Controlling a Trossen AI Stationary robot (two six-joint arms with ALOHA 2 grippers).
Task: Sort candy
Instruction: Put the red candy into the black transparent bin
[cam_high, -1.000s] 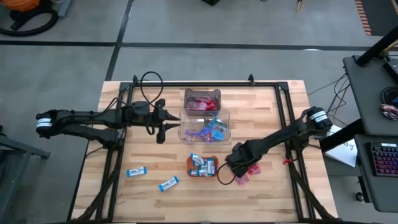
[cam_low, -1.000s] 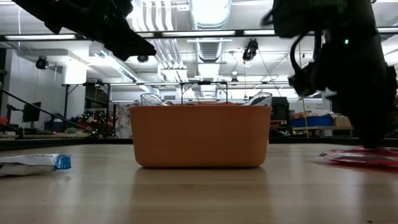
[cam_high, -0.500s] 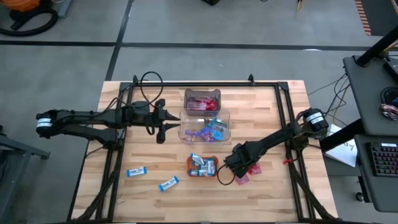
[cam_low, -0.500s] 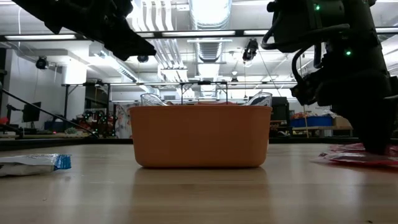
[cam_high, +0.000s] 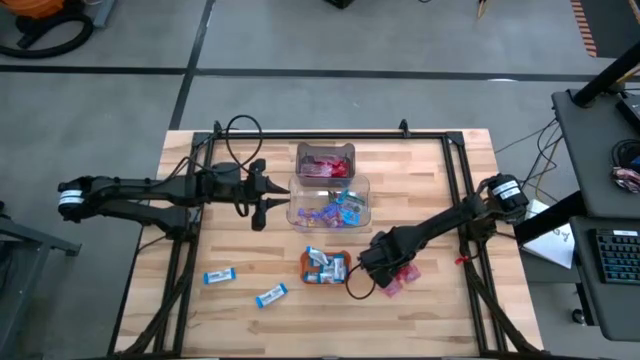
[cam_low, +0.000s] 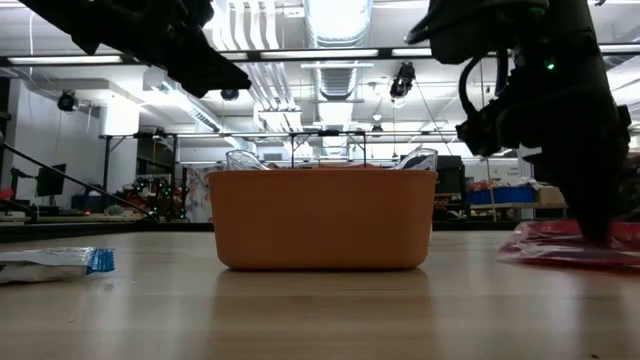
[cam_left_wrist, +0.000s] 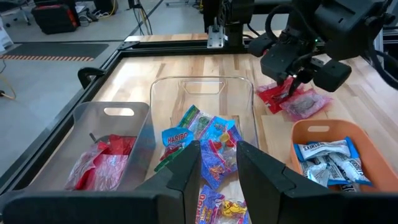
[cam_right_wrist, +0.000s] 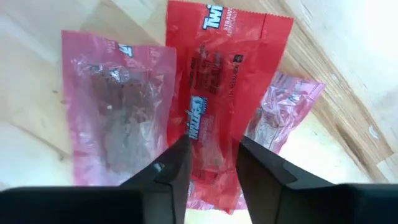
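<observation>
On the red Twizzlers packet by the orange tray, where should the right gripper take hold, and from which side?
Judging by its pose, grip the red packet across its narrow width near the middle, coming straight down from above. It lies flat on the table, overlapping two pinkish packets, so its side edges are free. The right gripper already straddles it that way.

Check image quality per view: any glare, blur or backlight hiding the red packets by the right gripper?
Low view: ceiling lights backlight the scene, so the right gripper is near-silhouette and the red packets lie low at the frame edge. Right wrist view: close and sharp, slight sheen on the wrappers, lettering partly readable. High view: even light, packets tiny and half covered by the arm.
</observation>
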